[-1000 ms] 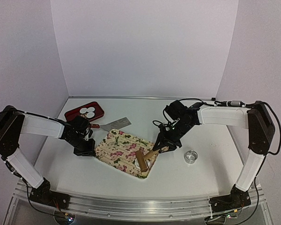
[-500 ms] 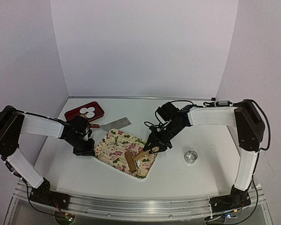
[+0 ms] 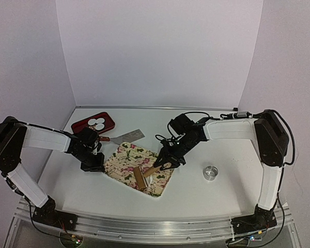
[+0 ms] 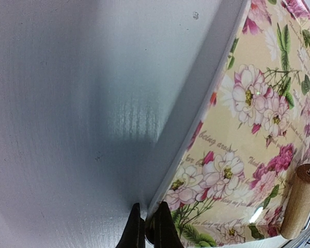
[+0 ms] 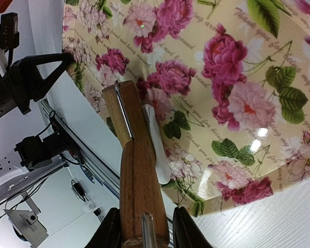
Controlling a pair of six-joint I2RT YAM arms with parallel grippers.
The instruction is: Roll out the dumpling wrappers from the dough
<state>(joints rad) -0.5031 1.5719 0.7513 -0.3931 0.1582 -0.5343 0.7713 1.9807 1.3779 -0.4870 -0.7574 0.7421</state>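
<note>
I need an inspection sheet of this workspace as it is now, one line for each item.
Surface: white table, matt.
Job's things: dough, a white strip beside the rolling pin on the floral tray; dumpling wrappers in the red tray.
Clutter: metal ring; scraper.
Grippers: left gripper pinches the floral tray's rim; right gripper holds the rolling pin's handle.
Cables: black, along the right arm.
Surroundings: plain walls; some equipment and cabling beside the table.
</note>
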